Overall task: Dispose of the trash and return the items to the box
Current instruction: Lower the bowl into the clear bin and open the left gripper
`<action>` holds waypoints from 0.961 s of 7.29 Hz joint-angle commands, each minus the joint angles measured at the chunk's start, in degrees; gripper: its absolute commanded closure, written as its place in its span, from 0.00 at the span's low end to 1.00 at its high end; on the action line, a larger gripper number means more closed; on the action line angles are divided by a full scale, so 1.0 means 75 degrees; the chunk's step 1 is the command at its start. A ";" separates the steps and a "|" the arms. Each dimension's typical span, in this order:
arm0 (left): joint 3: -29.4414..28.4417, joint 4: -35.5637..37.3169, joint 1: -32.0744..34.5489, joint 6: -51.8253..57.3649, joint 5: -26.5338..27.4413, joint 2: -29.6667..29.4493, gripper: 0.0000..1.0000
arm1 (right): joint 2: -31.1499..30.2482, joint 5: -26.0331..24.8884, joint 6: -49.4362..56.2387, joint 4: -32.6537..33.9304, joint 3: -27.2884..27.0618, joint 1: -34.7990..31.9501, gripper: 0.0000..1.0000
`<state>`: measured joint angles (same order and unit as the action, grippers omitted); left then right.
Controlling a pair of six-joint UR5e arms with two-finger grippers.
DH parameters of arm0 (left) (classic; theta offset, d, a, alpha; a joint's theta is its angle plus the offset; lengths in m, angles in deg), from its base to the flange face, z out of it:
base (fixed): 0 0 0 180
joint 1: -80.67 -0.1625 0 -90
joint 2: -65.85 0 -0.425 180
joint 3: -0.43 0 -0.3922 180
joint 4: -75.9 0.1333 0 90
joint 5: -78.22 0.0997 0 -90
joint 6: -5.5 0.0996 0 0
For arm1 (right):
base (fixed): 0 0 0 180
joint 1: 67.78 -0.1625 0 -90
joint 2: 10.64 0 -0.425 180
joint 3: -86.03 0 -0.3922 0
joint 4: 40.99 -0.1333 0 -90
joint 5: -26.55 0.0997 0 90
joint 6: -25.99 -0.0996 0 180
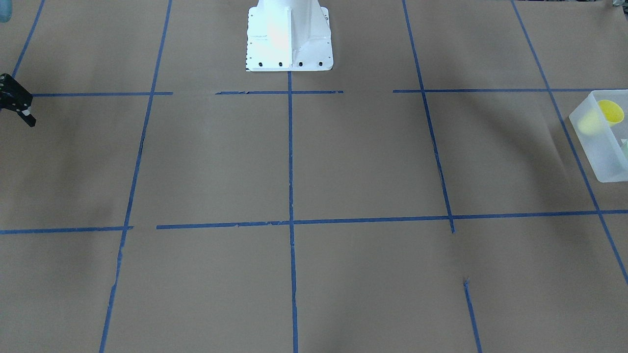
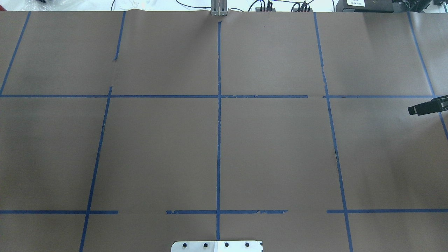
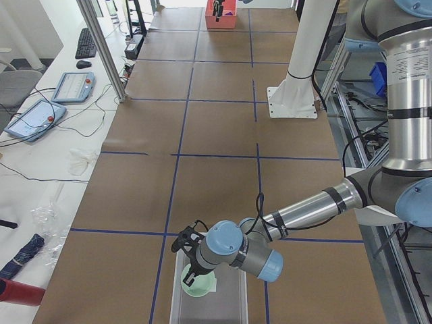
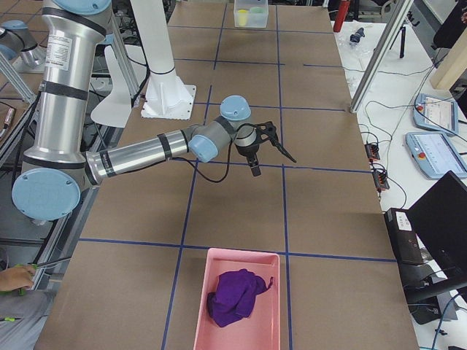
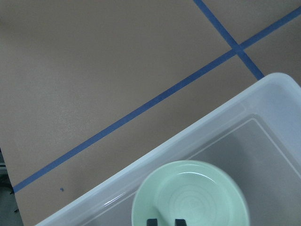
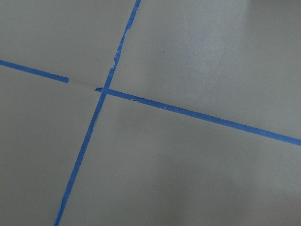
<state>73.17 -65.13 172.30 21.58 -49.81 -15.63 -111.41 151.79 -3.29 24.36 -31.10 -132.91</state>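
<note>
The pale mint-green bowl [image 5: 190, 195] sits inside the frosted-white box [image 5: 221, 117] at its near end; it also shows in the exterior left view [image 3: 200, 285]. My left gripper [image 5: 166, 221] is right over the bowl, its two fingertips close together at the bowl's near rim, holding nothing. The yellow cup [image 1: 609, 112] lies inside the same box [image 1: 588, 139] at the table's end. My right gripper [image 4: 271, 162] hangs open and empty over bare table, far from the box, and shows at the edge of the overhead view [image 2: 420, 108].
A pink bin [image 4: 237, 295] with a crumpled purple cloth [image 4: 235, 293] stands at the table's end on my right. The white robot base [image 1: 288, 37] stands at mid table. Blue tape lines cross the brown paper surface. Tablets and cables lie past the far edge.
</note>
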 commanded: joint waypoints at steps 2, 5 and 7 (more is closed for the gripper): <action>0.2055 0.1903 -0.0007 -0.1119 -0.0133 0.0011 0.00 | -0.0006 0.0070 -0.0081 0.0052 0.0020 0.0000 0.00; 0.4560 0.6048 0.0040 -0.1171 -0.0192 -0.0071 0.00 | -0.0087 0.0047 -0.0081 0.0087 0.0031 0.0000 0.00; 0.4596 0.8471 0.0086 -0.1137 -0.1720 -0.0013 0.00 | -0.0111 0.0035 -0.0081 0.0099 0.0066 -0.0012 0.00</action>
<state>106.20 -11.41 172.65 12.66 -56.94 -16.18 -112.08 152.12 -3.89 25.07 -30.77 -132.97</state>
